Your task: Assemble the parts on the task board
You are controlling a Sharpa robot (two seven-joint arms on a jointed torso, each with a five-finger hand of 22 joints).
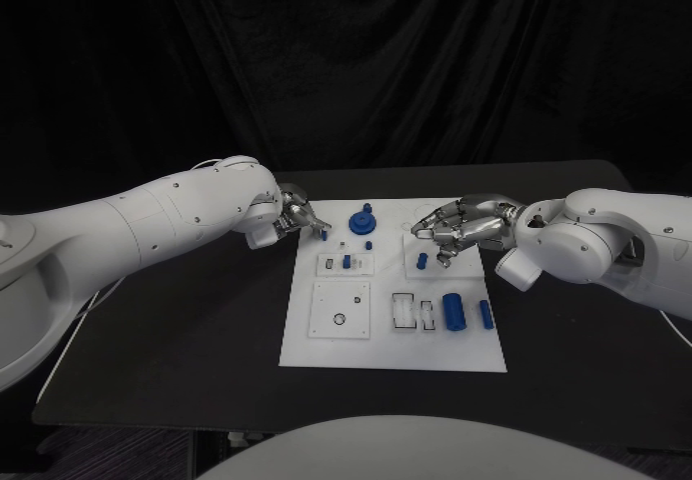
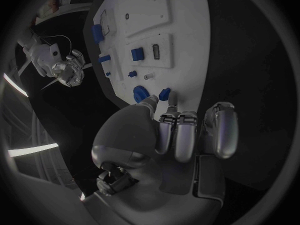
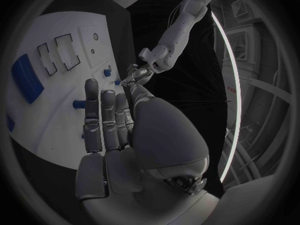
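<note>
The white task board [image 1: 339,345] lies in the middle of the table. My left hand [image 1: 293,214] hovers at the board's far left corner. Its fingers [image 2: 178,135] stretch out beside a small blue peg [image 2: 164,93] and a blue knob [image 2: 140,92] and hold nothing. My right hand [image 1: 462,230] hangs over the far right part of the board. Its fingers [image 3: 103,120] are straight and empty, next to a short blue peg [image 3: 78,104] that stands on the board [image 1: 423,261]. A blue cylinder [image 1: 453,311] and a thinner blue bar [image 1: 486,313] lie at the board's right side.
A square plate with a round hole [image 1: 342,305] and a plate with rectangular slots [image 1: 415,312] sit on the near half of the board. More small blue pieces [image 1: 346,262] stand near its middle. The black table [image 1: 188,330] stretches out on both sides.
</note>
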